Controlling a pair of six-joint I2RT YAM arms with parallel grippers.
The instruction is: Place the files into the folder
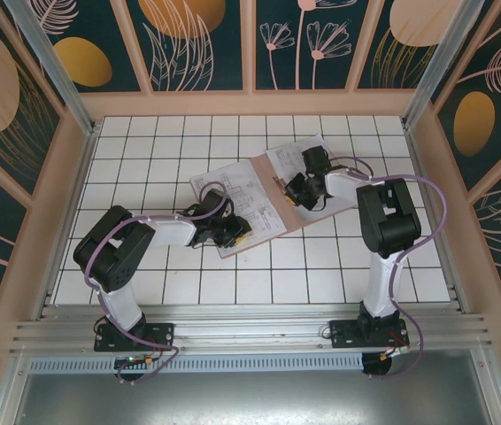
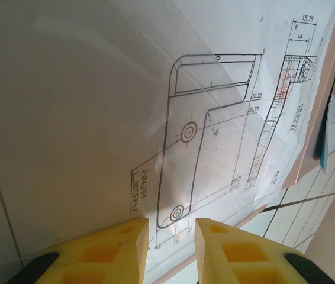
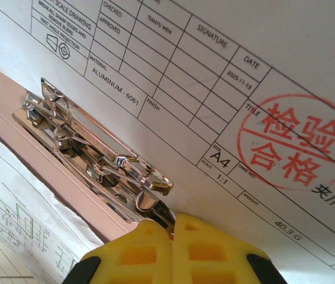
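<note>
The white tiled worktop [image 1: 144, 142] carries the folder [image 1: 266, 190] lying open at the centre of the top view. Its spread runs on a slant from lower left to upper right, and its fold runs steeply from upper left to lower right. The files lie across it. One printed sheet [image 1: 233, 199] covers the left leaf and another [image 1: 293, 152] covers the right leaf, with a strip of bare pink card between them.

In the right wrist view a metal clip [image 3: 90, 151] sits along that bare card [image 3: 13, 133]. It lies between the stamped title-block sheet [image 3: 215, 89] at upper right and another drawing at lower left.

The right hand [image 1: 296, 190] is on the fold and is the nearer one to the clip. Its tips are pressed together with no gap [image 3: 173, 236], right at the clip's lower end. I cannot tell whether they nip the lever.

The left hand [image 1: 231, 233] is at the lower edge of the left sheet. From its own camera the hand [image 2: 172, 245] has its jaws parted by a narrow gap. The drawing sheet [image 2: 96, 118] stretches away from it toward the top of the frame. It seems to hold nothing firmly.

My reading is that the coming move turns on the clip. Its long axis follows the fold, and the sheets must slide under it from either side.
</note>
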